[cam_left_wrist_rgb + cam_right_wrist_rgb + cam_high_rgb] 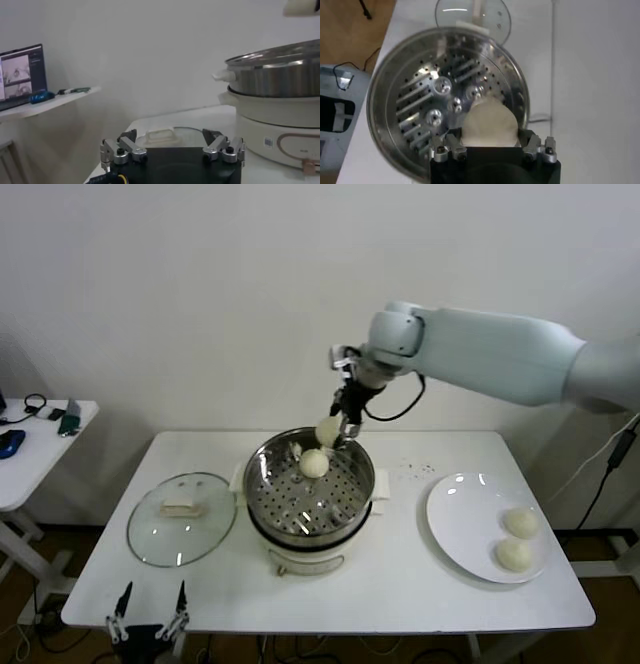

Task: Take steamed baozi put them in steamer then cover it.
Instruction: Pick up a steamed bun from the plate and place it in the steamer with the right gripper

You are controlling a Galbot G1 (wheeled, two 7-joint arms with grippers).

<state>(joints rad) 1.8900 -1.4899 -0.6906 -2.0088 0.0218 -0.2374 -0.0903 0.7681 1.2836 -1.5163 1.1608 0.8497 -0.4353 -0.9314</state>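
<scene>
The right gripper (338,427) grasps a baozi (489,122) directly above the steamer's (262,484) far rim, one bun (314,463) already on the tray just below; left gripper (148,614) released, parked low

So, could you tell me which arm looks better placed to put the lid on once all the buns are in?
Left, probably: the left gripper hangs open just in front of the cover, while the right gripper holds a baozi over the steamer.

Looks like a lab mock-up rather than a real kitchen: bare white wall, a plain white folding table (330,584), loose cables on the floor, and a side desk (50,102) with a running laptop (21,75).
</scene>
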